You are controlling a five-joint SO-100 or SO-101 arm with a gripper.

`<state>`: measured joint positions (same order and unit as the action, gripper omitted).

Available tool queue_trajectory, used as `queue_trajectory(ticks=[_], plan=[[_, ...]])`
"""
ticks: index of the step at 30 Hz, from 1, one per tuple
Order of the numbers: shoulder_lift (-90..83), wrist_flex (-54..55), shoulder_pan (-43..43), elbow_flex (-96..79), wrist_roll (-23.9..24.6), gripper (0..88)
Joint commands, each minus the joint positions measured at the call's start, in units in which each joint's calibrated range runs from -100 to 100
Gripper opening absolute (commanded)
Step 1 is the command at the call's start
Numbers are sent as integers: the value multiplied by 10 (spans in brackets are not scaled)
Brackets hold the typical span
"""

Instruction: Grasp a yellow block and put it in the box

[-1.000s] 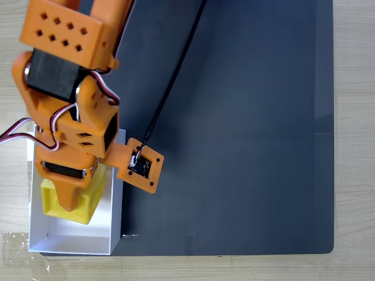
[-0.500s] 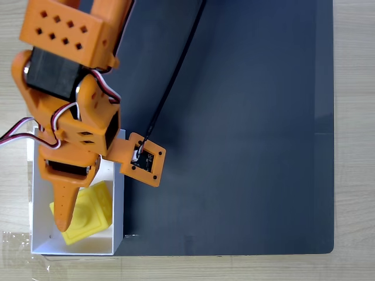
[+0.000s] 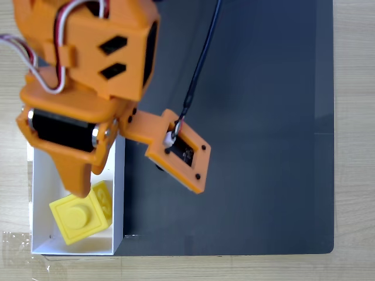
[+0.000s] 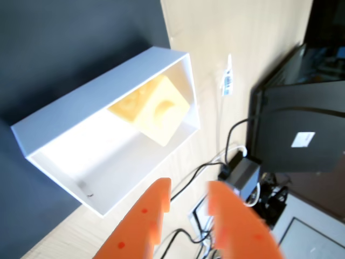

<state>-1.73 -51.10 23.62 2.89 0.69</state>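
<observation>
The yellow block (image 3: 79, 216) lies tilted on the floor of the white box (image 3: 119, 193) at its lower end in the fixed view, stud facing up. My orange gripper (image 3: 79, 188) hangs above the box, its tip just over the block's upper edge and clear of it. In the wrist view the gripper (image 4: 188, 186) enters from the bottom, open, its two orange fingers (image 4: 151, 210) apart with nothing between them. Well beyond the fingers, the block (image 4: 161, 110) rests in the far corner of the box (image 4: 97, 97).
The box stands at the left edge of a dark mat (image 3: 252, 117) on a wooden table (image 3: 354, 117). The wrist camera mount (image 3: 179, 152) and its black cable (image 3: 202, 58) stick out over the mat. Cables and dark equipment (image 4: 302, 135) lie past the mat edge.
The gripper let go of the yellow block, which dropped onto the box floor. The arm has since risen toward the fixed camera and pulled back up the picture.
</observation>
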Motion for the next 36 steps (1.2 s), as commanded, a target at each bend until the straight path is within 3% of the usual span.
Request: queue_trajectory(ticks=[1,8,14,19,27,36], plan=[[-198,1,-41,-150,7,36],[-475,8,-103,-501,0,35],[-686,1,-144,-764,-50,35],[-828,-9,-143,-919,-64,35],[-978,-198,-144,-959,-71,36],[-972,-220,-143,-951,-73,36]])
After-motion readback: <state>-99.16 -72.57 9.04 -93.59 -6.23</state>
